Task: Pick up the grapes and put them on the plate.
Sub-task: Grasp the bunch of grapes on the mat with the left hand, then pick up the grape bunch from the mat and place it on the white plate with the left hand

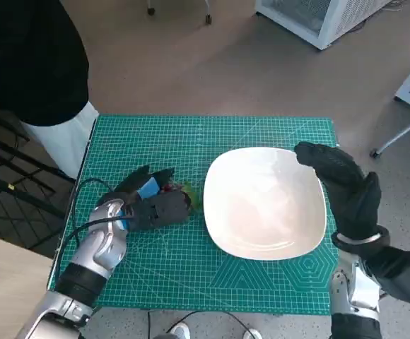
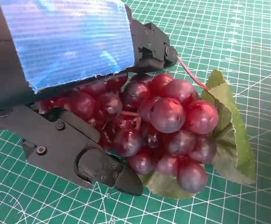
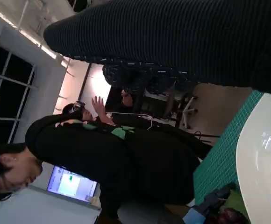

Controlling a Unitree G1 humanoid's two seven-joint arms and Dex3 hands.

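Observation:
A bunch of dark red grapes [image 2: 166, 126] with green leaves [image 2: 229, 121] lies on the green cutting mat [image 1: 212, 134], just left of the white plate [image 1: 265, 201]. My left hand [image 1: 152, 201] lies over the bunch and its black fingers [image 2: 79, 154] close around the grapes from both sides. In the head view only a bit of red and green [image 1: 184, 191] shows past the hand. My right hand [image 1: 343, 187] in its black glove hovers high above the plate's right rim, holding nothing. The right wrist view shows the plate's edge [image 3: 264, 163] and the grapes [image 3: 229, 215] far off.
A person in black top and white trousers [image 1: 46, 85] stands at the table's far left corner. A black cable [image 1: 85, 212] runs along my left forearm. White cabinets [image 1: 318, 18] stand on the floor beyond the table. A wooden surface [image 1: 3, 289] lies at the near left.

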